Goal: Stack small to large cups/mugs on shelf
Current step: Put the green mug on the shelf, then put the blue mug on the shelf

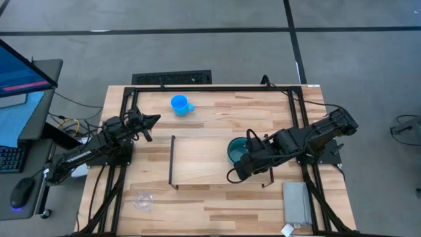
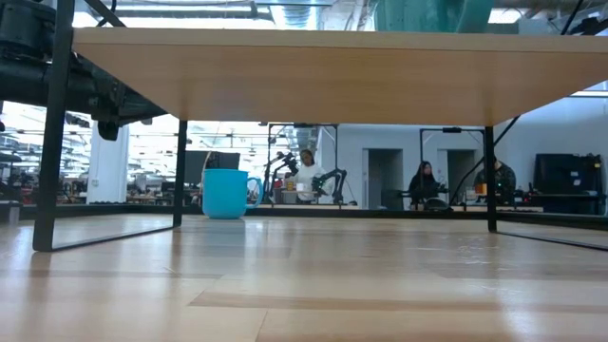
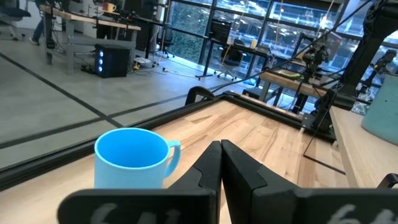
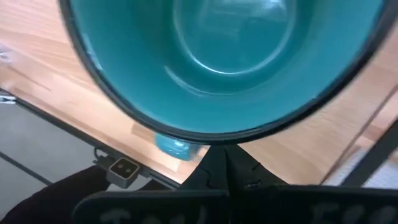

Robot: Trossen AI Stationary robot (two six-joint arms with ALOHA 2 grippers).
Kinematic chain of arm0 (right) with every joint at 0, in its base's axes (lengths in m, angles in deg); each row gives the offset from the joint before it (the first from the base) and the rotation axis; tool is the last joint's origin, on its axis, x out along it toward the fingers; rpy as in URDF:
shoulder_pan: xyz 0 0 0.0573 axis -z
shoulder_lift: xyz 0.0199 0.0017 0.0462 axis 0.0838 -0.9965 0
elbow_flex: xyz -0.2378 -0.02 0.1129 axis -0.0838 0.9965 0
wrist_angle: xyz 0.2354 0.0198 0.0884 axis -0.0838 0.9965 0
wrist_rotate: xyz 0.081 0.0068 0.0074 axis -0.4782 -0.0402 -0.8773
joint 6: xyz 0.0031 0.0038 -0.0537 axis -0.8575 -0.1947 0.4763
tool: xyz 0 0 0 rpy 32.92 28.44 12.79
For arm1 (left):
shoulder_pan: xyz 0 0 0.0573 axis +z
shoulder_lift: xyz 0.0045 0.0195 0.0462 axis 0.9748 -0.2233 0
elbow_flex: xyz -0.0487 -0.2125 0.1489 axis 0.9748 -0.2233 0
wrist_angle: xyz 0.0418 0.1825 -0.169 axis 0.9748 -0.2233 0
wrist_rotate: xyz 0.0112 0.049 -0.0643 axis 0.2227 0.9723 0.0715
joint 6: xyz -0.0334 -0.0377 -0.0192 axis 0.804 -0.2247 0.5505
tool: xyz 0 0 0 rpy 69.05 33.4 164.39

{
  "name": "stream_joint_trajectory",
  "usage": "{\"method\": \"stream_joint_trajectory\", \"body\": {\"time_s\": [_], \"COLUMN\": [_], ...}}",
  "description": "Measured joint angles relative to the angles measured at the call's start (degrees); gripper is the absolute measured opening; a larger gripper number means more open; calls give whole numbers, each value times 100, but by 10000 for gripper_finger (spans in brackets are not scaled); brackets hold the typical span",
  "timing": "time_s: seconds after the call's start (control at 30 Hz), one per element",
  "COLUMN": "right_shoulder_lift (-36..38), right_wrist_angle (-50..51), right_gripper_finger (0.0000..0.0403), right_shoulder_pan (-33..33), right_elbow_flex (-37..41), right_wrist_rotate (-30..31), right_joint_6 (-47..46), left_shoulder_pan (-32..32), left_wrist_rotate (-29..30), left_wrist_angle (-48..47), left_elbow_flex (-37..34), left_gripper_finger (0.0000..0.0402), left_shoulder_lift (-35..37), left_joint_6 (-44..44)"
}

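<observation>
teal mug | bright blue mug | clear glass cup | light-wood shelf, black wire uprights

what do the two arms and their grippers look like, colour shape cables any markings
Both arms are black and jointed, built of blocky links. The left arm ends in a left gripper with two tapered, pointed dark fingers. The right arm is bulkier, with a black cable looping below its right gripper. Each wrist view shows faint pale lettering, unreadable, on the gripper body.
</observation>
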Motion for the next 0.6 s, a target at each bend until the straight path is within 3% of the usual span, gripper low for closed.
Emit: {"method": "stream_joint_trajectory", "body": {"time_s": [0.33, 0.43, 0.6], "right_shoulder_lift": [98, 374, 819], "right_wrist_angle": [1412, 1421, 1393], "right_gripper_finger": [1, 1, 1], "right_shoulder_pan": [-167, -214, -259], "right_elbow_flex": [-390, -383, -389], "right_wrist_rotate": [70, 819, 2691], "right_joint_6": [-562, -588, -263], "left_shoulder_pan": [0, -2, -2], "left_wrist_rotate": [0, 0, -1], "left_wrist_angle": [0, -1, -1], "left_elbow_flex": [2, 2, 2], "left_gripper_finger": [0, 0, 0], "left_shoulder_lift": [0, -4, -27], "left_joint_6": [-2, -2, 20]}}
